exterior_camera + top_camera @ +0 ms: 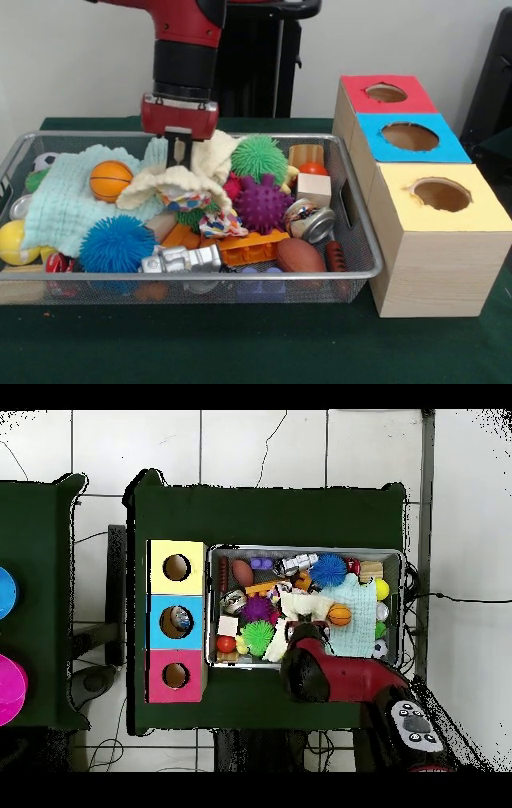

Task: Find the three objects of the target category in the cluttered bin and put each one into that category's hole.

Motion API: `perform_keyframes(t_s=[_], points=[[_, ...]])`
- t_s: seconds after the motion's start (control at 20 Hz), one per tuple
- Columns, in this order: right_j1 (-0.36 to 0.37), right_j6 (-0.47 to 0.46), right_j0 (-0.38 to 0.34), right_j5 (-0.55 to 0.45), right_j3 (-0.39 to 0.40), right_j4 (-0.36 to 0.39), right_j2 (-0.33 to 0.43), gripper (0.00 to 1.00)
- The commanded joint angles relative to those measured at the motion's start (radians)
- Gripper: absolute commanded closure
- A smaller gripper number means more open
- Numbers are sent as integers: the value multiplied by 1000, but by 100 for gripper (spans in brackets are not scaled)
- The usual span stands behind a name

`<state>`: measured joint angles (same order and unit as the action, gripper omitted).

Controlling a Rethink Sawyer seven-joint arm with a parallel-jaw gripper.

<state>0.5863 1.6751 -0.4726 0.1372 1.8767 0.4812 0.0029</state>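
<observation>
The claw (179, 154) is lowered into the bin (362, 272), its dark tip pressed against a cream cloth (192, 180); whether the tip is apart or closed cannot be told from either view. In the front view, a small basketball (110, 180) is seen just left of the claw, resting on a pale green cloth (64, 210). Below the claw and to its left a blue spiky ball (118, 244) is found, and a silver toy robot (182, 258) lies almost straight below it, near the bin's front rim. To the right of the claw a green spiky ball (258, 157) is seen, with a purple spiky ball (263, 204) lower down on the same side. Further right, a metal can (311, 222) and a small brown football (301, 255) are seen.

Well to the right of the claw, outside the bin, three wooden boxes stand in a row on the green desk (240, 344). The hole (410, 136) is cut in the blue top of the middle box, between the red-topped box (386, 94) and the yellow-topped box (436, 240). From overhead, something small is seen inside the blue box's hole (178, 621).
</observation>
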Motion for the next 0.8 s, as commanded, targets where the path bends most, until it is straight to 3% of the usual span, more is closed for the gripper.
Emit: perform_keyframes(t_s=[0.05,0.1,0.35,0.6,0.8], points=[[85,182,-13,37,125,21,256,100],[81,191,-26,37,134,13,295,100],[77,201,-10,15,145,-27,339,100],[92,228,96,17,151,-100,249,100],[73,212,112,7,139,-117,230,100]])
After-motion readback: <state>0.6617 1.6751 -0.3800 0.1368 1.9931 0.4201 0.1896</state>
